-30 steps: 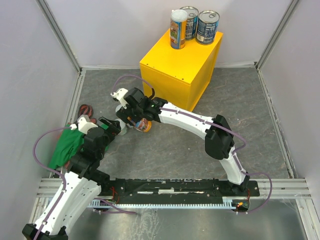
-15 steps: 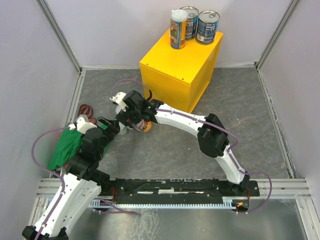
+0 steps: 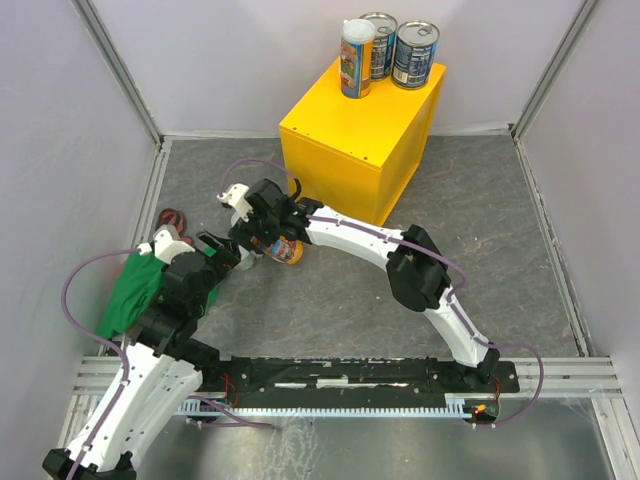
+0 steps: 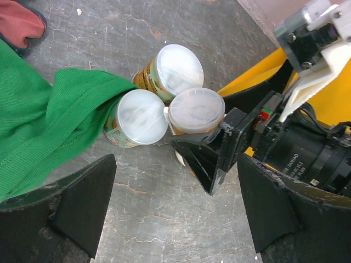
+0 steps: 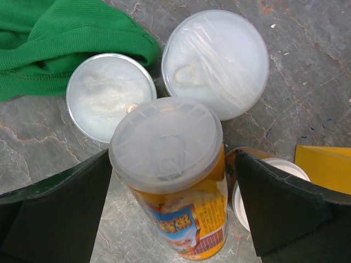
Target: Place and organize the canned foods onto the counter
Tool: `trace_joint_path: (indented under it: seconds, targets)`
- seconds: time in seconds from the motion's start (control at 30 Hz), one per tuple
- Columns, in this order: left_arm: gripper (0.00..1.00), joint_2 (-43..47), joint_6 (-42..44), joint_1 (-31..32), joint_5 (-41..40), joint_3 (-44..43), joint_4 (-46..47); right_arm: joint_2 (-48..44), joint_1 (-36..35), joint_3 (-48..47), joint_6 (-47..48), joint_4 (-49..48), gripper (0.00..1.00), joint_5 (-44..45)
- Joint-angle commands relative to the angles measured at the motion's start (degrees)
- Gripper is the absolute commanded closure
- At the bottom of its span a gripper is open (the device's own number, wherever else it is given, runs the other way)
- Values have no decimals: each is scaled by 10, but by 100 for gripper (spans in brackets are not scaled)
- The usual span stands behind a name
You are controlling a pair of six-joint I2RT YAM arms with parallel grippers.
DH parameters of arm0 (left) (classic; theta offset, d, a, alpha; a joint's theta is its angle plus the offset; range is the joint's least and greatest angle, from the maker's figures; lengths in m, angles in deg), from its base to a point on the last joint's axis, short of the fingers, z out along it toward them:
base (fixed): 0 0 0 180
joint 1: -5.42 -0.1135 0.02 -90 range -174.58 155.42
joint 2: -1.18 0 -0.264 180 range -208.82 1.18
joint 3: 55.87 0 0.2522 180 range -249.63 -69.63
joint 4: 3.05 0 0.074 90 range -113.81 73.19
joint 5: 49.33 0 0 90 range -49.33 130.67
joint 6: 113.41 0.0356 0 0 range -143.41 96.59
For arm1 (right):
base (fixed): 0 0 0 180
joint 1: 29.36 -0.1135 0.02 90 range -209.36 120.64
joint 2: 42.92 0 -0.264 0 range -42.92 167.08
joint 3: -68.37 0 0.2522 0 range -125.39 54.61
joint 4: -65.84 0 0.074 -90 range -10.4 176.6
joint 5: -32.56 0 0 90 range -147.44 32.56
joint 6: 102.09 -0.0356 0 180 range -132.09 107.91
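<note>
Three pale-lidded cans stand bunched on the grey floor beside the green cloth (image 5: 60, 38). In the right wrist view my right gripper (image 5: 173, 160) is open, one finger on each side of the nearest one, an orange-labelled can (image 5: 175, 181). The other two cans (image 5: 111, 96) (image 5: 215, 63) stand just behind it. A further orange can (image 3: 290, 251) lies on its side by the right finger. My left gripper (image 4: 175, 213) is open over bare floor, short of the bunch (image 4: 141, 116). On the yellow counter (image 3: 350, 140) stand a slim colourful can (image 3: 356, 58) and two blue-labelled cans (image 3: 380, 45) (image 3: 415, 55).
The green cloth (image 3: 135, 290) lies at the left of the floor, touching one can. A reddish thing (image 3: 172, 217) lies beyond it by the left wall. White walls close in the floor on three sides. The counter's corner (image 5: 324, 164) is close to my right gripper.
The right gripper has opened wider around the orange-labelled can, and its arm has shifted a little to the left. The left arm has barely moved.
</note>
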Motion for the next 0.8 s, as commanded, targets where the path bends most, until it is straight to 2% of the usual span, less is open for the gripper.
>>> trace_joint_path:
  seconds: [0.0, 0.1, 0.2, 0.27, 0.47, 0.6, 0.77]
  targets:
    - [3, -1, 28, -2, 2, -27, 8, 15, 6, -40, 13, -20, 0, -30]
    - [3, 0, 29, -2, 2, -28, 3, 22, 9, -43, 12, -20, 2, -47]
    - [3, 4, 28, -2, 1, -29, -3, 24, 13, -43, 12, -21, 9, -65]
    - [3, 7, 25, -2, 0, -29, -5, 24, 15, -42, 11, -19, 21, -77]
    - [3, 14, 8, -2, 2, -22, -4, 0, 19, -19, 9, -15, 72, -88]
    - [3, 20, -6, -2, 2, -13, 4, -45, 19, 16, 8, -22, 88, -79]
    - [3, 26, -19, -2, -2, -2, 19, -120, 19, 72, -5, -39, 96, -75]
